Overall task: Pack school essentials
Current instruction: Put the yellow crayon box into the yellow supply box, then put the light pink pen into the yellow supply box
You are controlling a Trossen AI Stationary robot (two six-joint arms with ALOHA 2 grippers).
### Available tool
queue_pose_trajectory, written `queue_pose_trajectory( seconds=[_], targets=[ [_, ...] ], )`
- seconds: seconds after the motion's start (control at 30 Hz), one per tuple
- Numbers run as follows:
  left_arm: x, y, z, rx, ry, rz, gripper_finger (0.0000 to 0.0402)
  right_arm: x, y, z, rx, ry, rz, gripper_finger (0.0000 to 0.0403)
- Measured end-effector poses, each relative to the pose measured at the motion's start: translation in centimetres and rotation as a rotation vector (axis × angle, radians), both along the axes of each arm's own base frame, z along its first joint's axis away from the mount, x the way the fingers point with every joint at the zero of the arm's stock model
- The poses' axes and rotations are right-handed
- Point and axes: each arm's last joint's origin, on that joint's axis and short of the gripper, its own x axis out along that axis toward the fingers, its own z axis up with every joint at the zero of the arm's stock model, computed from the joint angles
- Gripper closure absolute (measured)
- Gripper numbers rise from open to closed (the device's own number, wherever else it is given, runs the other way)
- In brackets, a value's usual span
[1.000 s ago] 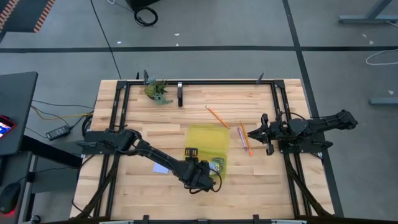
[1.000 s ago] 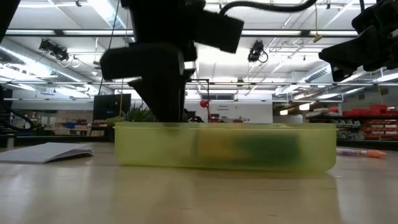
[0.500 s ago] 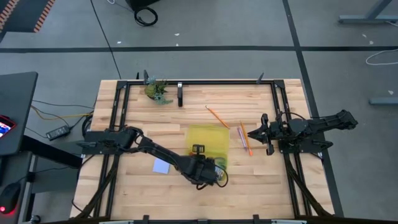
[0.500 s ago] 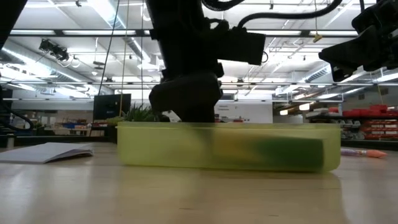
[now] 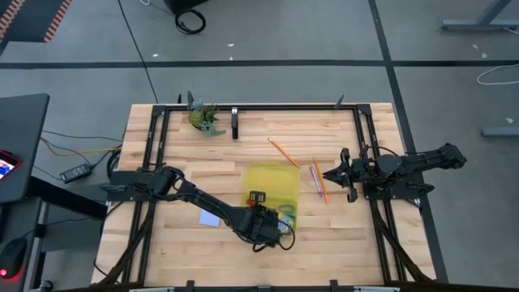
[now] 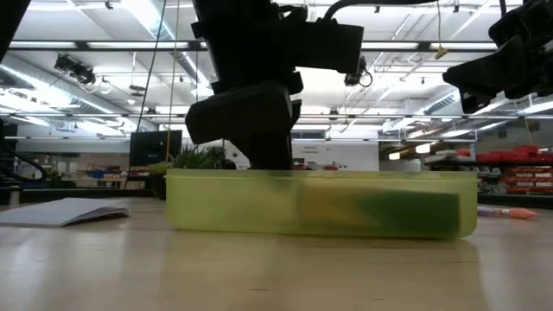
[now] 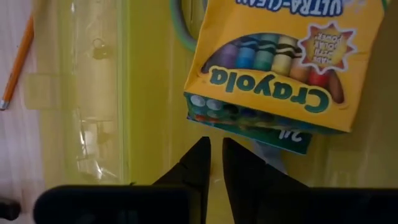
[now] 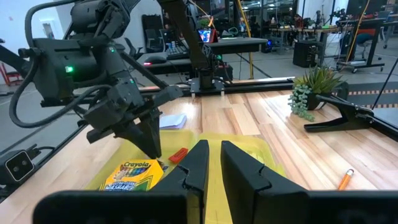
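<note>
**High view: left arm low over the yellow case, crayons already in**

High view and left wrist view agree — the left gripper (image 7: 212, 163) hangs just above the floor of the yellow case (image 5: 261, 176), fingers nearly together and gripping nothing. The crayon box (image 7: 283, 68) lies flat directly ahead of the fingertips, not touching them; the scissors (image 7: 181, 30) show only as a green curve beyond it. A small red eraser (image 8: 178, 154) sits beside the crayon box inside the case.

To do this step well, I judge the gripper should lift straight up before swinging away, so its tips do not drag the crayon box or tilt the case wall.

The left arm stretches long and low across the table, wrist bent down. The right gripper (image 5: 328, 173) waits well away on the far side, fingers slightly parted and empty, with the orange pencil (image 5: 319, 180) and purple pen (image 5: 314, 174) just beside it. The note pad (image 5: 209, 219) lies behind the left gripper, near the forearm.
</note>
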Motion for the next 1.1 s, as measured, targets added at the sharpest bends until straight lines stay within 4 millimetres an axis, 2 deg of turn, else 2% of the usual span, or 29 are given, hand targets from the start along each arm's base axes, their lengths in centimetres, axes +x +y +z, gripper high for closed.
queue_pose_trajectory(
  seconds=[0.1, 0.3, 0.5, 0.9, 1.1],
  targets=[
    [0.2, 0.0, 0.0, -0.005, -0.019, 0.003, 0.0358, 0.0, 0.0, 0.0, 0.000, 0.000, 0.000, 0.0352],
    [1.8, 0.2, -0.1, -0.053, -0.118, -0.045, 0.0363, 0.0, 0.0, 0.0, 0.000, 0.000, 0.000, 0.0352],
    [1.6, 0.5, 0.1, -0.052, -0.087, -0.039, 0.0365, 0.0, 0.0, 0.0, 0.000, -0.001, 0.000, 0.0352],
    [-1.5, -0.5, 3.1, 0.028, 0.014, -0.132, 0.0398, 0.0, 0.0, 0.0, 0.000, 0.000, 0.000, 0.0352],
    [-3.4, 0.3, 3.1, 0.047, 0.046, -0.149, 0.0391, 0.0, 0.0, 0.0, 0.000, 0.000, 0.000, 0.0352]
  ],
)
